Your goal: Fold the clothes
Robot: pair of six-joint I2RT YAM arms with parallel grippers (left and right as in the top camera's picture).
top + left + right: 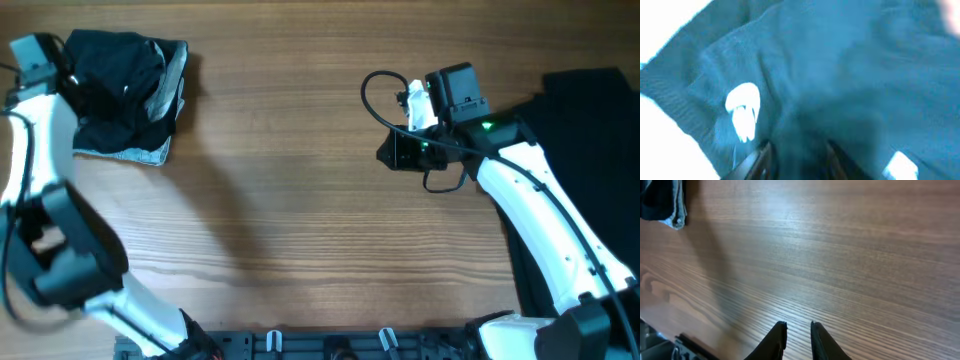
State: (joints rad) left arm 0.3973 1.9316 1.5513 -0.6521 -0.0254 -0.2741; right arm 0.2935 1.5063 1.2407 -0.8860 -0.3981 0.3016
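Overhead is evenly lit and sharp, with soft shadows on the table (300, 200). The left wrist view is a blurry mess: shirt (840, 75) tinted teal, corners blown white (way overexposed). Right wrist shows pale glare upper-middle.

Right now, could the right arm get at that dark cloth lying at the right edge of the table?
Probably yes. The right gripper hovers over bare table, holding nothing, and the dark cloth lies just beside its own arm with nothing lying between them. It would have to swing back to the right.
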